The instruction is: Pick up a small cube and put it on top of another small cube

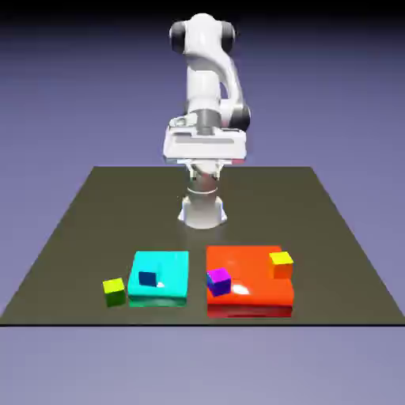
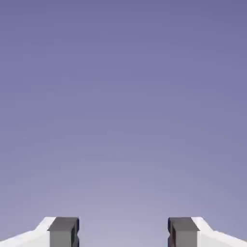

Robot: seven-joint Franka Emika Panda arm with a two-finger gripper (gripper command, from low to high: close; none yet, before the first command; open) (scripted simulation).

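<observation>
The small cube (image 1: 114, 291), lime yellow-green, sits on the dark table near its front edge, at the exterior view's left. Close by, a dark blue cube (image 1: 147, 278) rests on a flat cyan block (image 1: 170, 269). A purple cube (image 1: 218, 281) and an orange-yellow cube (image 1: 281, 263) rest on a flat red block (image 1: 249, 277). The arm's white hand (image 1: 202, 146) hangs high above the table's far half, well away from every cube. In the hand view my gripper (image 2: 123, 234) is open, its grey fingertips (image 2: 63, 231) wide apart, with only the blue-violet backdrop between them.
The robot's base (image 1: 202, 212) stands on the table behind the two flat blocks. The table's front edge (image 1: 202, 323) runs just in front of the blocks and the lime cube.
</observation>
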